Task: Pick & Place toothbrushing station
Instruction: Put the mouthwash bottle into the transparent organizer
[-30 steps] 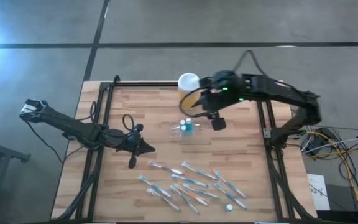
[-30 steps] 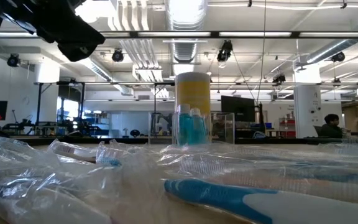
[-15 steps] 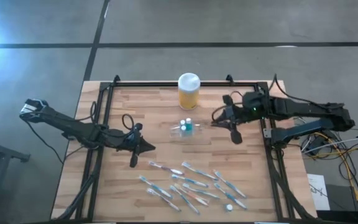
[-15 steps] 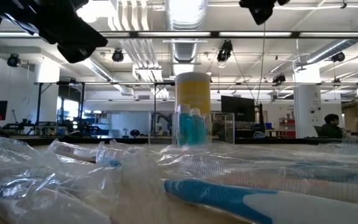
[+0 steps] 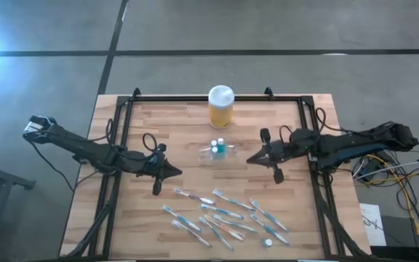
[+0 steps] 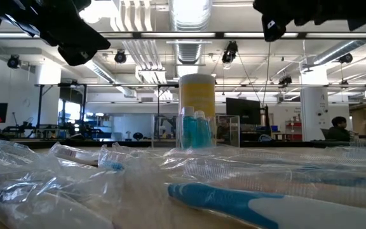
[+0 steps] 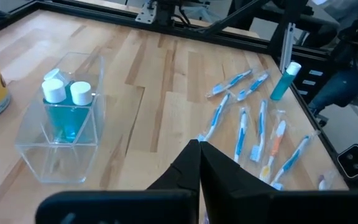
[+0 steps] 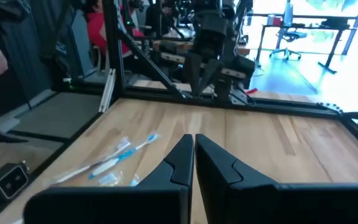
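Right end effector (image 5: 253, 159) sits pinched shut and empty, well above the counter (image 5: 289, 116) just to the right of the holder (image 5: 217, 152), tips aimed toward it. Left end effector (image 5: 174, 173) is likewise closed on nothing, parked on the holder's other side, a little nearer the front edge. Neither one touches the holder.

The holder stands upright near the middle of the counter, with the yellow jar (image 5: 220, 106) behind it and the scatter of toothbrushes (image 5: 224, 215) well in front of it. From the left wrist it reads as a clear, boxy plastic tub (image 7: 61, 124) with thin walls and a divider, and three white-capped blue tubes (image 7: 64, 102) stand in one compartment; the other compartment looks bare. The brushes lie loose in wrappers, blue and pink handles fanned out, with one more blue tube (image 7: 283, 79) standing beyond them.

My read: the left arm is at rest and the right still moving, with a pick about to start, most likely a brush for the holder. To do it well, spread the fingers before descending, come straight down over one handle lying clear of its neighbours, and close across its narrow width. The wrappers look slippery, so grip mid-handle. Then lower it upright into the free compartment without nudging the light holder or the tubes.
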You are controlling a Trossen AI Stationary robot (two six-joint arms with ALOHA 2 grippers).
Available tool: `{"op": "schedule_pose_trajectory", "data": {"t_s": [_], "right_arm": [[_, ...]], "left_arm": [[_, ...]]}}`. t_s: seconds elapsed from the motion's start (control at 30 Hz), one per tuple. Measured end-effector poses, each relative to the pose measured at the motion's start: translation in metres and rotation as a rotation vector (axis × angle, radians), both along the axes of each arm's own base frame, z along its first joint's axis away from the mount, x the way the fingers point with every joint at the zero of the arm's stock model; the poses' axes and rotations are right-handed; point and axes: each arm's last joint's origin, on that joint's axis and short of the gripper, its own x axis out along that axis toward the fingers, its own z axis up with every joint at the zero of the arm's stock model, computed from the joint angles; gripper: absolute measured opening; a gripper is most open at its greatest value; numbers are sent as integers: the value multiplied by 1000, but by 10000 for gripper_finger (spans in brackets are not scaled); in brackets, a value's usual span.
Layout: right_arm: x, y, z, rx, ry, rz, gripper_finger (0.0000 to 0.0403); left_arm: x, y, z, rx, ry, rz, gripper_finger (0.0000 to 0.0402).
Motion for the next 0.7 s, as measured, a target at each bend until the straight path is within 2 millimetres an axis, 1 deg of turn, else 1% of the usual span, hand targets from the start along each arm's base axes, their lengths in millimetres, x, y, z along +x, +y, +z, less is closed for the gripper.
{"op": "schedule_pose_trajectory", "data": {"t_s": [0.1,0.3,0.47,0.7], "right_arm": [[-3,1,-13,13,-23,2,13],[-9,0,-31,47,-152,-6,13],[-13,0,-43,50,-140,-34,13],[-14,-2,-46,28,-122,-76,13]], "left_arm": [[0,0,-1,-3,1,11,5],[-2,2,-9,-17,24,50,3],[-3,3,-13,-47,39,76,3],[-5,2,-20,-86,61,51,4]]}}
